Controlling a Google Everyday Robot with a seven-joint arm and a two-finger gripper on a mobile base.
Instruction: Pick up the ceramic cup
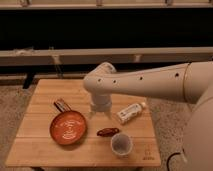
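Ceramic cup [121, 144] on the counter [40, 145].
It stands right of the pincer [100, 113], nearer the camera; how open the pincer is, I cannot tell.

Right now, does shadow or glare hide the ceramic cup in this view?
Camera view: no; the ceramic cup sits evenly lit on the table, no glare on it; the background is dark; the gripper hangs above the table between the orange plate and white bottle, casting no shadow on the cup.
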